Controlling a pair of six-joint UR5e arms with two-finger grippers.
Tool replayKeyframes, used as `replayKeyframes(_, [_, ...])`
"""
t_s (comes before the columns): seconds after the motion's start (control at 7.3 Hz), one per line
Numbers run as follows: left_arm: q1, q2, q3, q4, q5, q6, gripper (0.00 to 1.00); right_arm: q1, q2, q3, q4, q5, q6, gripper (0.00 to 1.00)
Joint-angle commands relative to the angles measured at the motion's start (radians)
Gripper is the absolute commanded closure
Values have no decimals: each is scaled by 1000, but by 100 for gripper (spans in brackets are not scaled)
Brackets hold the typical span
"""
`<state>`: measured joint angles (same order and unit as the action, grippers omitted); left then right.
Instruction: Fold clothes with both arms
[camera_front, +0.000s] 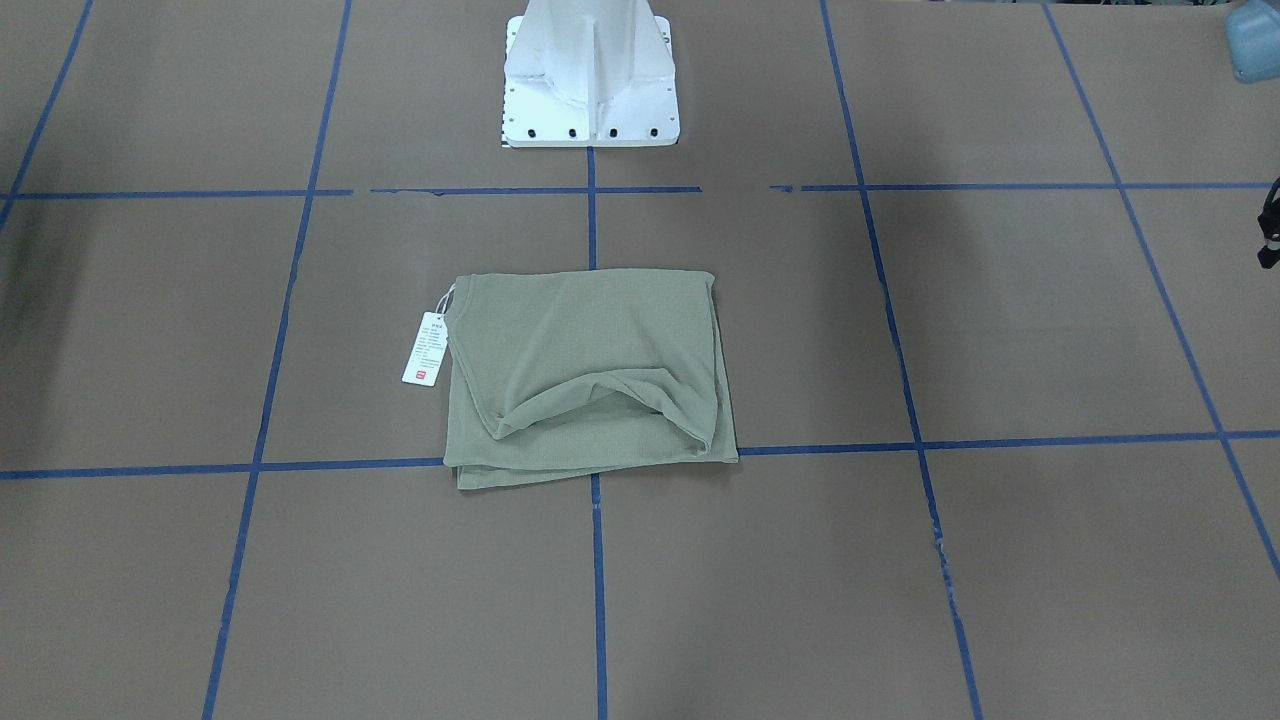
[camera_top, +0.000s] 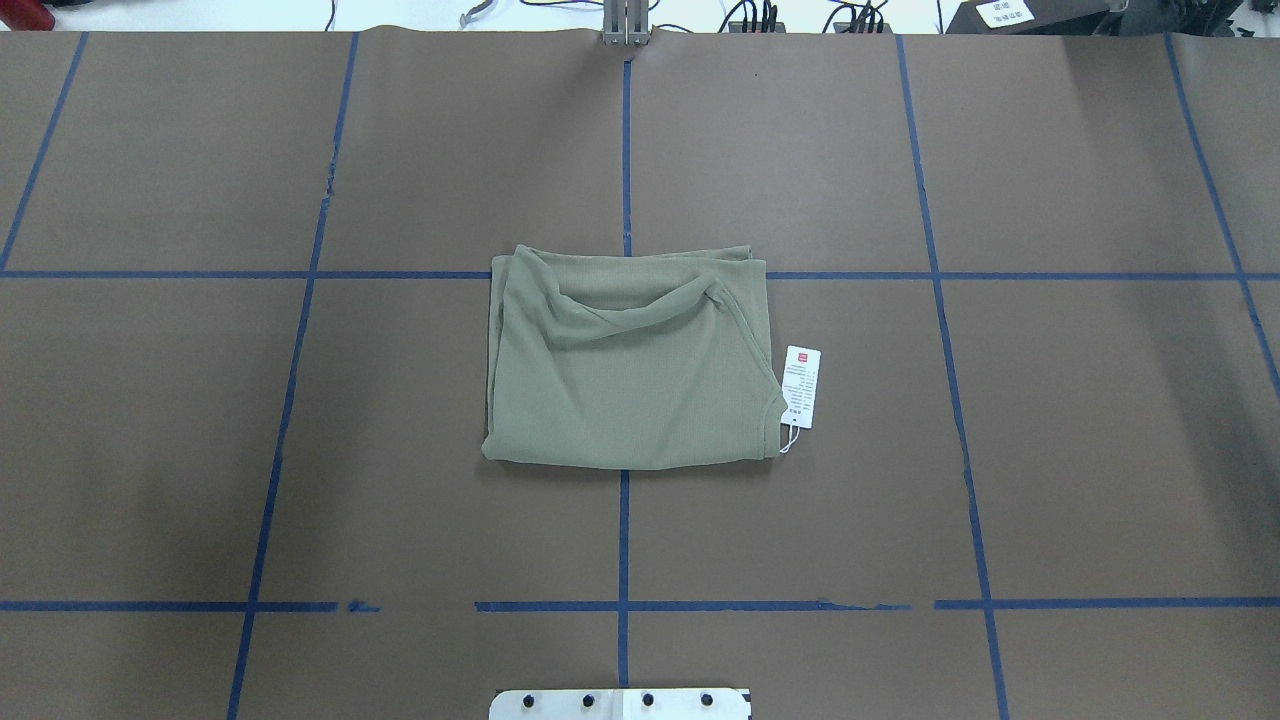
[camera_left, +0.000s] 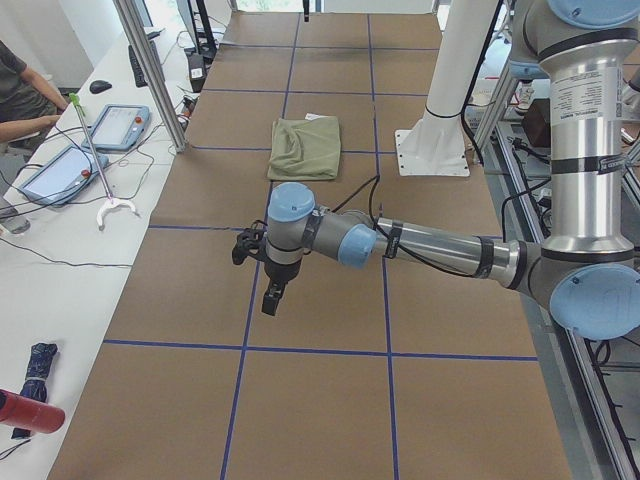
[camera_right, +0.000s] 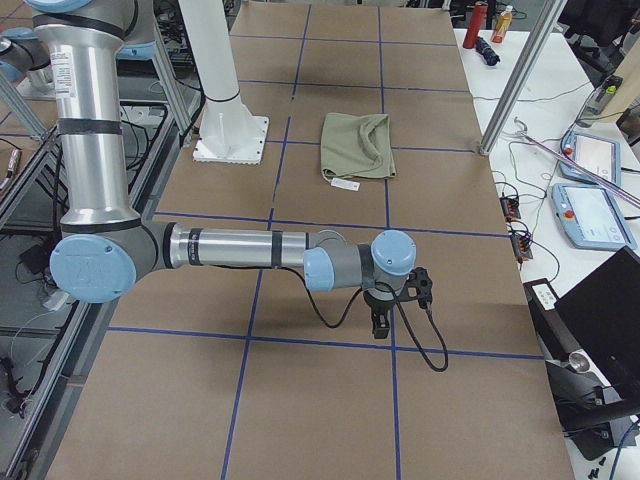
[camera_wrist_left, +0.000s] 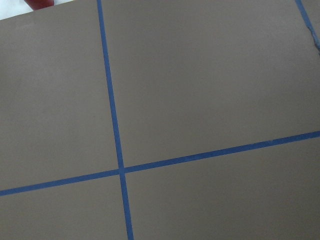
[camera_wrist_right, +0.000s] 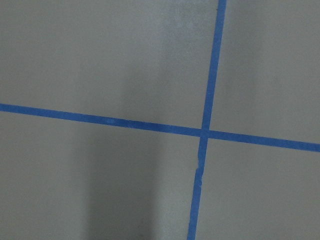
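Left gripper (camera_left: 272, 300) and right gripper (camera_right: 380, 326) each hang fingers-down over bare paper. Each shows only in a side view, and the fingers of both are spread wide open.

Shirt (camera_top: 628, 365) lies flat on the table between the two grippers, well apart from both and in toward the table's middle from either one. It is sage green, folded to a near-square slab. The long axis (only slightly the longer) runs along the line from one gripper to the other. The tagged edge points toward the right gripper's side. The white hang tag (camera_top: 802, 387) lies on the paper just beside that edge, joined by its string. A loose drooping fold crosses the edge farthest from the white pedestal (camera_front: 590, 90), which stands near the opposite edge.

Table (camera_top: 1050, 450) is covered in brown paper with a blue tape grid (camera_top: 625, 540). Both wrist views show paper and one tape crossing, and the left one also shows a red object at its top-left edge.

Beyond the left gripper, a side desk holds two tablets (camera_left: 120, 125), with a seated person's arm (camera_left: 25, 100) at the frame edge.
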<state>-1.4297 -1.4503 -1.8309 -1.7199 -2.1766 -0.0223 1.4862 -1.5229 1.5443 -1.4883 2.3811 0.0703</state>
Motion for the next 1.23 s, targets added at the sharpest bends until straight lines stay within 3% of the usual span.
replayKeyframes(0.0, [-122, 8, 24, 162, -6, 308, 0, 32, -5, 141, -264, 12, -1, 0])
replayKeyframes(0.27, [-133, 13, 105, 151, -119, 335, 0, 52, -19, 174, -326, 15, -10, 0])
replayKeyframes(0.69, [-133, 13, 124, 123, -112, 334, 0, 86, -77, 171, -297, 7, -35, 0])
replayKeyframes(1.1, [-133, 15, 124, 123, -108, 334, 0, 86, -149, 160, -163, -3, -29, 0])
